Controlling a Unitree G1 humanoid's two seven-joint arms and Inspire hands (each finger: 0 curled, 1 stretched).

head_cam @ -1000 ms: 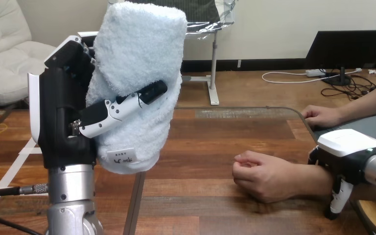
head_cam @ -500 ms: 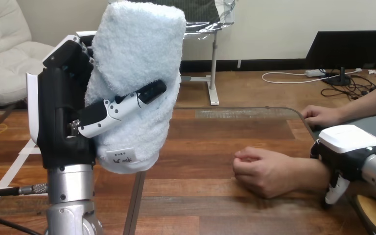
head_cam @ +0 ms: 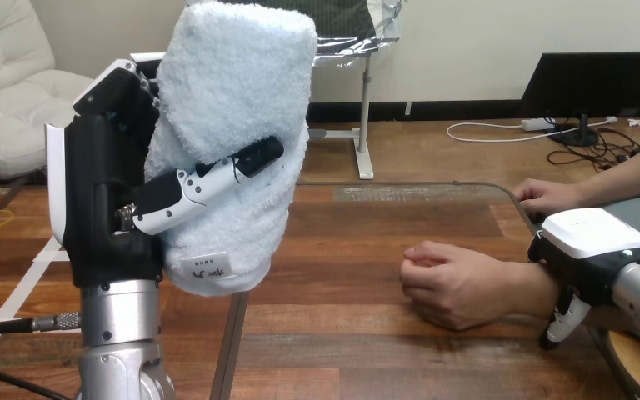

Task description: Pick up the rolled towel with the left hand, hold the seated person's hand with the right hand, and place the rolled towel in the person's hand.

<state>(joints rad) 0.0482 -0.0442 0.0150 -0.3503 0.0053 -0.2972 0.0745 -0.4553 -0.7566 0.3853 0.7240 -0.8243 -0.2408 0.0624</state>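
Towel [head_cam: 233,108], rolled thick and pale blue, raised well clear of the table [head_cam: 342,333] over its left side. Stands nearly upright, top leaning slightly toward the right, labelled end downward. Gripped around its lower half by the left robot hand [head_cam: 104,192], curled round it: thumb [head_cam: 208,179] pressed across the front, palm behind, other fingers hidden by the roll. Probably carried this high to cross without dragging on the wood, and held low on the roll to keep the bulk from tipping, leaving the bottom end free to go first into a palm.

Near the table's right edge, resting on the wood: the person's hand [head_cam: 454,283], loosely closed, not yet open to receive anything. Over its wrist, the right robot hand [head_cam: 587,250], white back upward, thumb reaching down the near side, clasping the wrist; far-side fingers hidden. Presumably there to steady the target.

At the far right corner, a second hand of the person [head_cam: 550,198], lying apart from the rest.

Between towel and fist, bare wood only: an open lane for a rightward, downward carry. Tighter at the end: right edge close by, white shell just beside the landing place, closed fingers needing to open first.
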